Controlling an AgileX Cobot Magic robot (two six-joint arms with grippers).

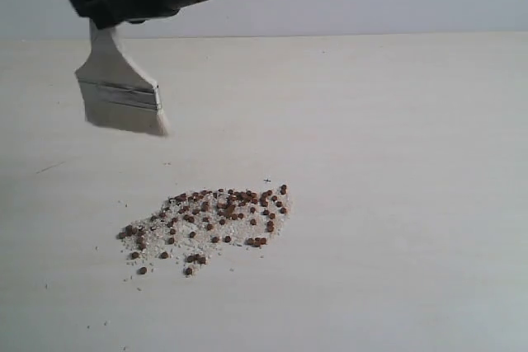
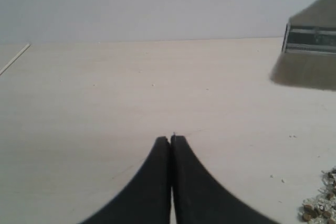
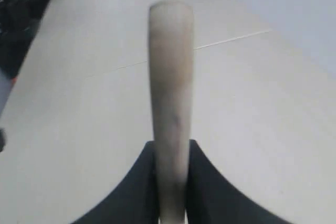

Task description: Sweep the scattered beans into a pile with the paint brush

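R gripper clamps the pale handle of the paint brush — jaws only narrowly apart, handle wedged between them. Brush hangs bristles-down, slightly tilted, over the table, apart from the beans, which lie in a loose patch w/ whitish crumbs. L gripper — jaws pressed together, holding nothing, well above the tabletop.

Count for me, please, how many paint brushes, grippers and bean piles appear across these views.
paint brush: 1
grippers: 2, the left gripper and the right gripper
bean pile: 1
Total: 4
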